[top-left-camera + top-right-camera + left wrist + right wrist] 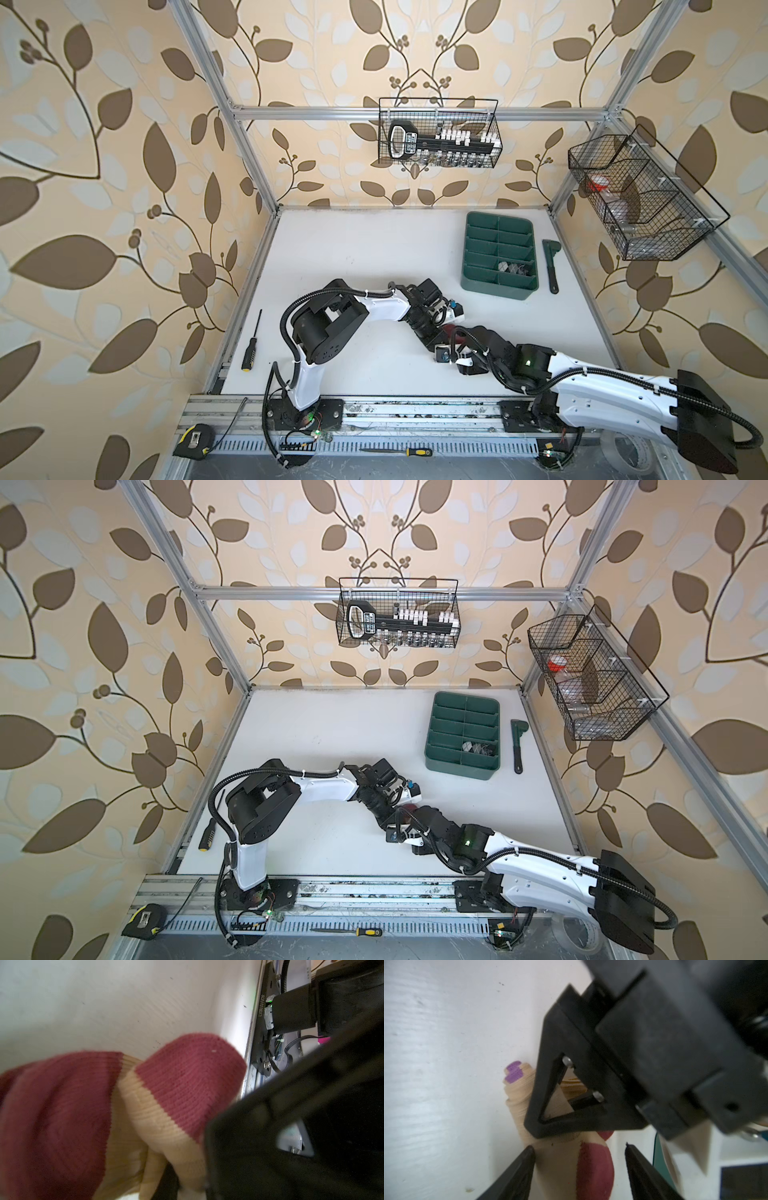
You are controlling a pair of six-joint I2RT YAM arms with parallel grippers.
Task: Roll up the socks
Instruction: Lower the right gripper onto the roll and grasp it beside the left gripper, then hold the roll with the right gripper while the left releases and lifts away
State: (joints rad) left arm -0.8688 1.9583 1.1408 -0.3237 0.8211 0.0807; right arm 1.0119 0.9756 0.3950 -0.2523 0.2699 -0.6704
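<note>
Beige knit with maroon patches, the beige sock [556,1167] sits mid-table over the white tabletop [446,1064], its bunched end pinched in the narrow left gripper [544,1126], so the right gripper [579,1147], jaws apart astride it, should close squarely and deep, catching all layers before any turn.

A white table [353,249] is seen in both top views, and a green compartment tray [494,289] is set on it at about 1 o'clock from the middle, with a dark green tool [550,266] laid just beside the tray at its 3 o'clock. A black-handled screwdriver [252,345] is laid near the table's edge at about 8 o'clock, well apart from the tray. A beige sock [556,1167] with maroon patches and a purple stripe is found bunched on the surface at about 4 o'clock from the middle, mostly covered from above.
</note>
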